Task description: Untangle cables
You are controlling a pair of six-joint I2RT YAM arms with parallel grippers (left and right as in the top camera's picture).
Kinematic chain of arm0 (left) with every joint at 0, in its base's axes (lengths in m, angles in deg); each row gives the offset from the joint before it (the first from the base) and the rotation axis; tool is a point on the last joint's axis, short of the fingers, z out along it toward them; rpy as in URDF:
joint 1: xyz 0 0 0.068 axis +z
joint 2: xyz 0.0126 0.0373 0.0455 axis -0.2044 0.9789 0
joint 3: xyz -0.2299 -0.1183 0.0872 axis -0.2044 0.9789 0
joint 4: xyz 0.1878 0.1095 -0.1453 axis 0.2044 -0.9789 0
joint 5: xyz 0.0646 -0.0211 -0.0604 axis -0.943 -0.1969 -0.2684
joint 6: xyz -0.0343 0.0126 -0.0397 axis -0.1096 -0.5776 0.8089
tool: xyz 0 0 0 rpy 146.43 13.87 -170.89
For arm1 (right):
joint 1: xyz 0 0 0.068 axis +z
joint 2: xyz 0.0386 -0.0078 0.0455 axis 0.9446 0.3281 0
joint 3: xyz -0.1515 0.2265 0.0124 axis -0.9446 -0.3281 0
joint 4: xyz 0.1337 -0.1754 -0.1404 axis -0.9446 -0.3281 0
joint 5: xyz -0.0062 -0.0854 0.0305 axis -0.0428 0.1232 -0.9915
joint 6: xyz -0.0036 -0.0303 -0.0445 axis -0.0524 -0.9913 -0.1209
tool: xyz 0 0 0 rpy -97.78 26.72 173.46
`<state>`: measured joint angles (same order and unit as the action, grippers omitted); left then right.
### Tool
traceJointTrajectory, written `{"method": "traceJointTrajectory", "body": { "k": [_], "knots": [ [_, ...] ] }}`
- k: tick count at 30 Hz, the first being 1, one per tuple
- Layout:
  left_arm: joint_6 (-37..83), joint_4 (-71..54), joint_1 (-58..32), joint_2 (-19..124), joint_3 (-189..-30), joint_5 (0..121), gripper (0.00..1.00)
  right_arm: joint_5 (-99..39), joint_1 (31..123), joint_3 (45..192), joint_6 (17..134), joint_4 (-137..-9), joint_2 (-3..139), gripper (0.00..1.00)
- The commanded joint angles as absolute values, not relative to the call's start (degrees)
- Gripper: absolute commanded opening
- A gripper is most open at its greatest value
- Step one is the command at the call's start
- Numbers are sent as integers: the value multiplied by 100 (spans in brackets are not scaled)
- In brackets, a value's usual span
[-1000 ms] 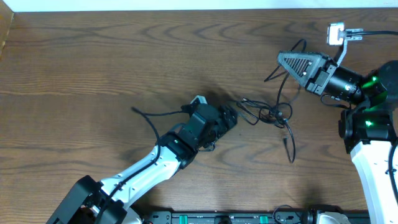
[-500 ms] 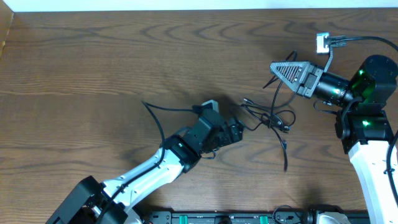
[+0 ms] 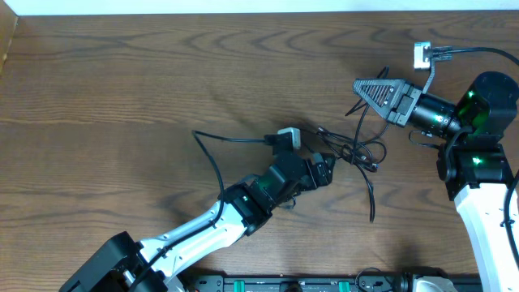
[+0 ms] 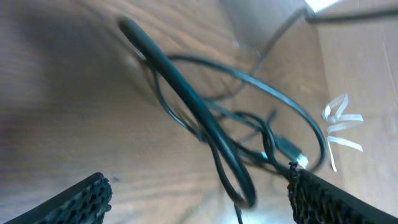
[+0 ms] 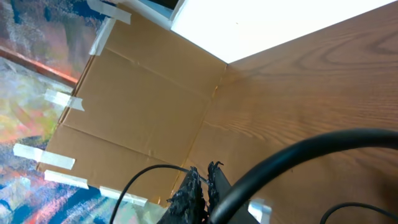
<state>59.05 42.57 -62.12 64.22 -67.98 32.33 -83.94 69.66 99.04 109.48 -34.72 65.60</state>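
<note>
A bunch of thin black cables (image 3: 350,151) lies tangled on the wood table right of centre, with one end trailing down (image 3: 372,207). My left gripper (image 3: 323,171) is open at the tangle's left edge; in the left wrist view the cable loops (image 4: 214,134) hang between and ahead of its spread fingers (image 4: 199,205). My right gripper (image 3: 362,87) is raised above the tangle and shut on a thin black cable (image 5: 146,177) that runs out from between its fingers (image 5: 204,186). No white cable shows.
A thin black cord (image 3: 212,154) runs from the left arm over the table. A thick black arm cable (image 5: 298,158) crosses the right wrist view. A cardboard panel stands at the table's left edge.
My left arm has moved right and closer to the tangle. My right gripper came down a little with its strand; it has held still for the last half second.
</note>
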Motion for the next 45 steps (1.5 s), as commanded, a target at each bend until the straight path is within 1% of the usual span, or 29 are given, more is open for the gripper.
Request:
{"method": "traceJointTrajectory", "body": {
  "k": [1, 4, 10, 11, 13, 14, 16, 17, 20, 23, 25, 28, 31, 37, 40, 45],
  "knots": [
    [6191, 4277, -6212, 6464, -6851, 2348, 92, -8474, 7020, 9944, 11025, -3455, 6578, 5],
    [6480, 4279, -6212, 6477, -6851, 2121, 92, -8496, 7020, 9944, 11062, -3455, 6580, 5],
    [6926, 4450, -6214, 6661, -6851, 2178, 74, -8496, 7020, 9944, 11062, -3455, 6580, 6],
    [7022, 4450, -6214, 6709, -6853, 2193, 68, -8494, 7020, 9941, 11062, -3455, 6580, 6],
    [7133, 4447, -6214, 6776, -6851, 2213, 45, -8494, 7020, 9944, 11057, -3455, 6580, 7],
    [7133, 4447, -6212, 6787, -6851, 2215, 35, -8494, 7020, 9944, 11057, -3455, 6580, 7],
    [7129, 4450, -6188, 6770, -6853, 2193, 19, -8492, 7020, 9941, 11057, -3453, 6580, 8],
    [7068, 4441, -6142, 6737, -6853, 2188, 9, -8492, 7020, 9944, 11057, -3451, 6580, 8],
    [6580, 4161, -5926, 6479, -6853, 2186, 8, -8490, 7020, 9944, 11053, -3431, 6580, 8],
    [6185, 3317, -5521, 5863, -6853, 2127, 8, -8488, 7020, 9941, 10804, -3317, 6580, 5],
    [6137, 2618, -5152, 5303, -6853, 1959, 8, -8372, 7012, 9944, 10590, -3306, 6580, 2],
    [6108, 1538, -4450, 4224, -6855, 1686, 8, -8177, 6987, 9944, 10214, -3354, 6584, 1],
    [5746, 813, -3738, 3076, -6857, 1675, 8, -7869, 6893, 9944, 10063, -3590, 6584, 1],
    [5385, 35, -2678, 886, -6857, 1673, 8, -6510, 6651, 9944, 10100, -4550, 6584, 1],
    [5387, -197, -2315, 1, -6857, 1666, 8, -5563, 6579, 9941, 10445, -5134, 6584, 2],
    [5396, -527, -1965, -701, -6857, 1500, 8, -4247, 6557, 9944, 11070, -5868, 6584, 2]
  ]
}}
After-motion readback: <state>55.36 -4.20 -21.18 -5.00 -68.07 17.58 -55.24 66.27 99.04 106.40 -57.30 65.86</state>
